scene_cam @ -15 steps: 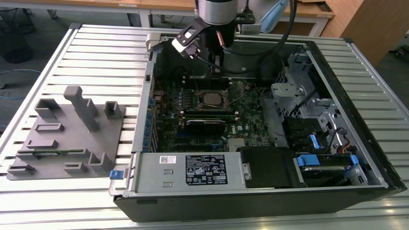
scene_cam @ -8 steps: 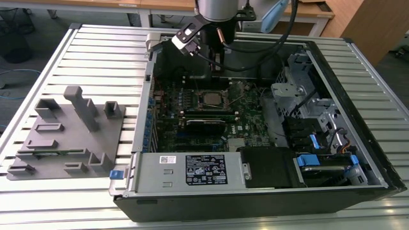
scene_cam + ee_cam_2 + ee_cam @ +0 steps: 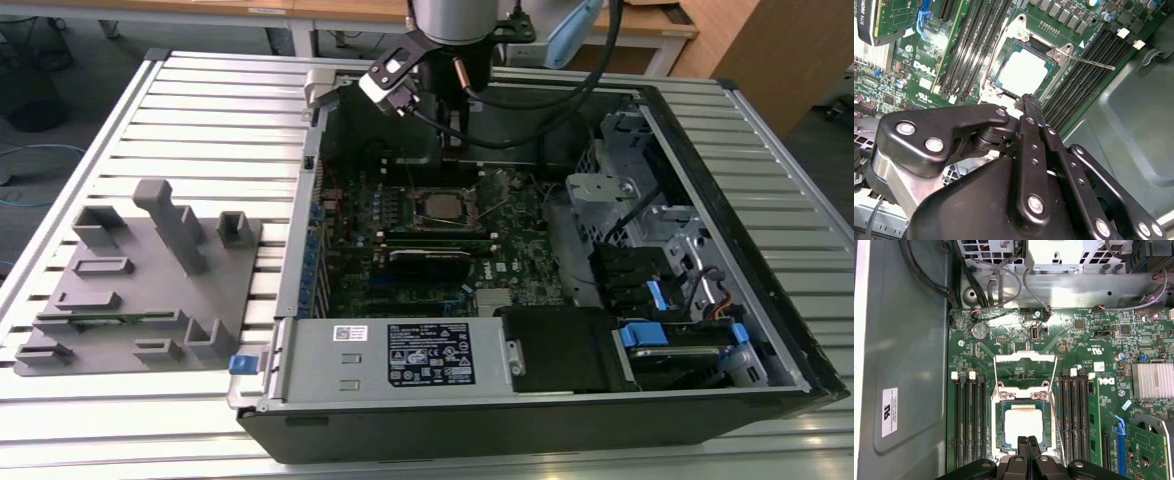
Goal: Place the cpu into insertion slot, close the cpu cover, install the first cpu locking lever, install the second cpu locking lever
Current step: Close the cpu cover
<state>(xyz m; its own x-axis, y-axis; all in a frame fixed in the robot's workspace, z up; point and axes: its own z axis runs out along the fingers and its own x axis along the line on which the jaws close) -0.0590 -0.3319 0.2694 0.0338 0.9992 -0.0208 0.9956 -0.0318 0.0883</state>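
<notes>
The hand [image 3: 1028, 441] has its fingers pressed together with nothing between them, tips near the cpu. Just beyond, the cpu [image 3: 1023, 422] lies flat in the slot [image 3: 999, 430], square, silver top up, framed by the socket. A thin lever [image 3: 1094, 62] juts out sideways over the memory slots [image 3: 1081, 75].
</notes>
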